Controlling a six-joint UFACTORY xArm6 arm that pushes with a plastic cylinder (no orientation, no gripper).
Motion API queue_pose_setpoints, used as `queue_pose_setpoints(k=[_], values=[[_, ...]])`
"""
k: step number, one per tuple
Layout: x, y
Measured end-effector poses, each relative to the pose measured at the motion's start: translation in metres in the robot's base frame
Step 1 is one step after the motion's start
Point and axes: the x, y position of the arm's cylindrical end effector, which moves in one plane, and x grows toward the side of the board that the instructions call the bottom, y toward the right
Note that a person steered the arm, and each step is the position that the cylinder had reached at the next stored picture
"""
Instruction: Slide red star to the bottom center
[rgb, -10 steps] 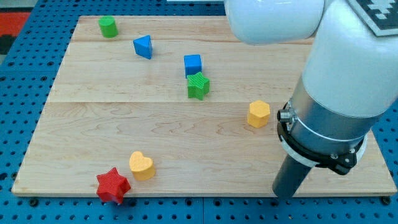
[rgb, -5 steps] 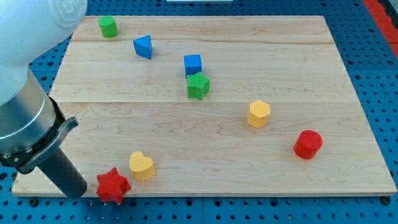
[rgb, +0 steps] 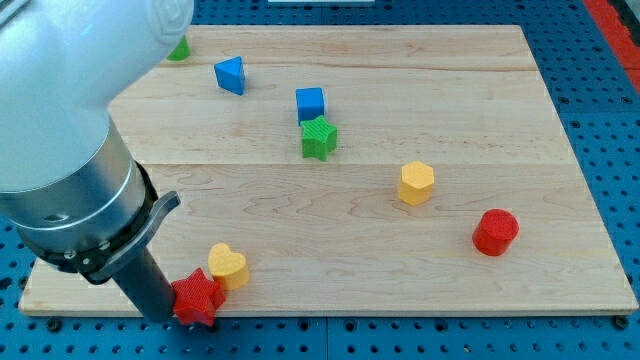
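The red star (rgb: 199, 297) lies at the board's bottom left, right at the bottom edge. My tip (rgb: 164, 316) is at the star's left side and touches it. A yellow heart (rgb: 229, 267) sits against the star's upper right. The arm's large body covers the view's left.
A wooden board (rgb: 360, 240) lies on a blue pegboard. On it are a blue triangle (rgb: 230, 75), a blue cube (rgb: 310, 103), a green star (rgb: 319, 137), a yellow hexagon (rgb: 416, 183) and a red cylinder (rgb: 495, 231). A green block (rgb: 181, 48) peeks out at the top left.
My arm swung from the view's right to the bottom left and reached the red star. The star has slid a little to the right, against the yellow heart.
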Motion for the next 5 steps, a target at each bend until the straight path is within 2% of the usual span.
queue_pose_setpoints(k=[2,4,5], values=[[-0.001,0.186],[-0.006,0.249],[-0.054,0.218]])
